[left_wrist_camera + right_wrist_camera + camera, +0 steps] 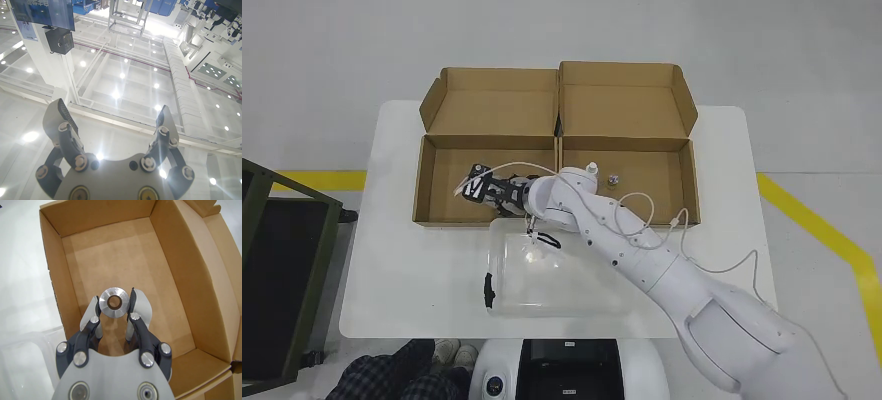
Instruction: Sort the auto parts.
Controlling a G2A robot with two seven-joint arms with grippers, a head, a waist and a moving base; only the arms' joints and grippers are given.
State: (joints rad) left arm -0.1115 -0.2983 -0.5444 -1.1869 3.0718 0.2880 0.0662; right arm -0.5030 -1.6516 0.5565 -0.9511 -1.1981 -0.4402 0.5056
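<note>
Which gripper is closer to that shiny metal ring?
Right. The right gripper is shut on the metal ring over a cardboard box; the left gripper is open, pointing up at the ceiling, holding nothing.

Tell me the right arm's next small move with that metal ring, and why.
Probably lower a little and open the jaws. The right gripper is shut on the metal ring, held over the bare floor of the cardboard box, well inside its walls, so a release should land it there.
</note>
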